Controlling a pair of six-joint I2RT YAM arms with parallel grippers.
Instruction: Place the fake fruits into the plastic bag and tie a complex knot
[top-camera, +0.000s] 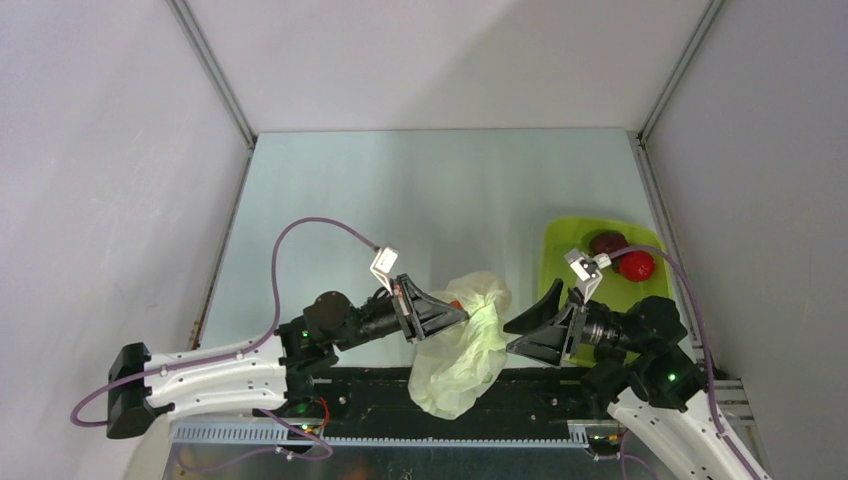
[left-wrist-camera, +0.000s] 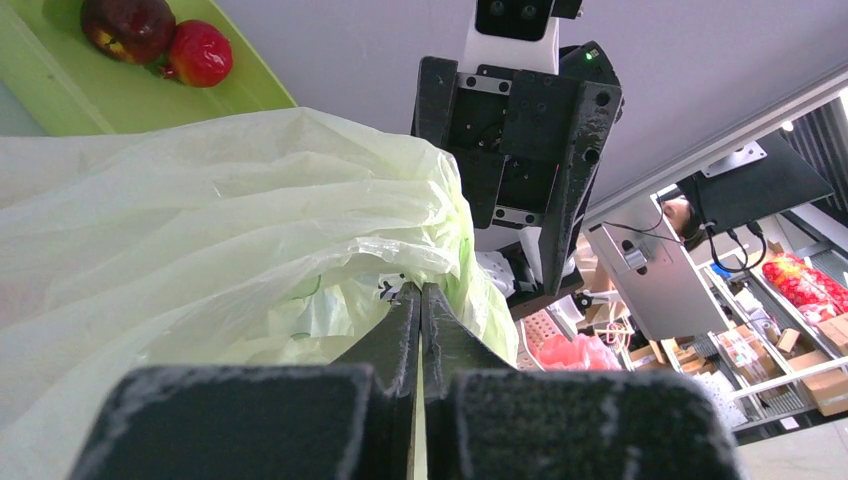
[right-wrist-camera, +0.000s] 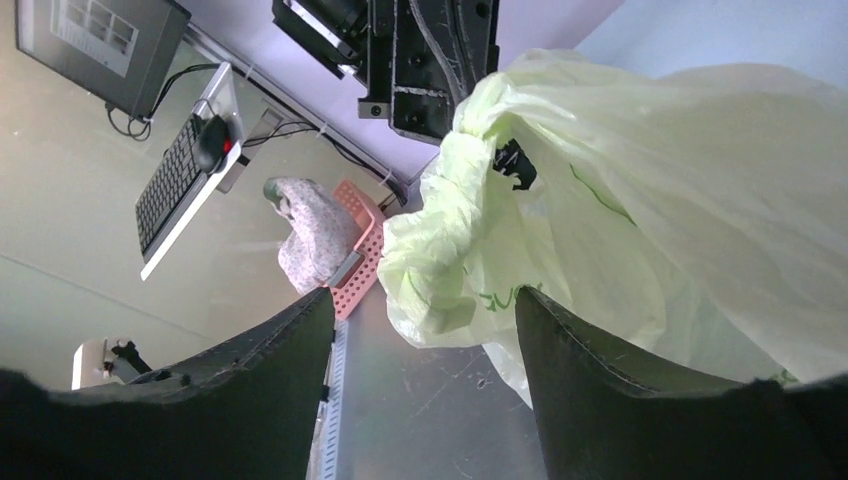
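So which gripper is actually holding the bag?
The left gripper: its jaws are shut on a fold of the bag. The right gripper has its jaws wide apart, gripping nothing.

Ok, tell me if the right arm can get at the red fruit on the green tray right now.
Probably yes. The right gripper is open, and the red fruit lies uncovered on the tray beside that arm. It would have to turn away from the bag first.
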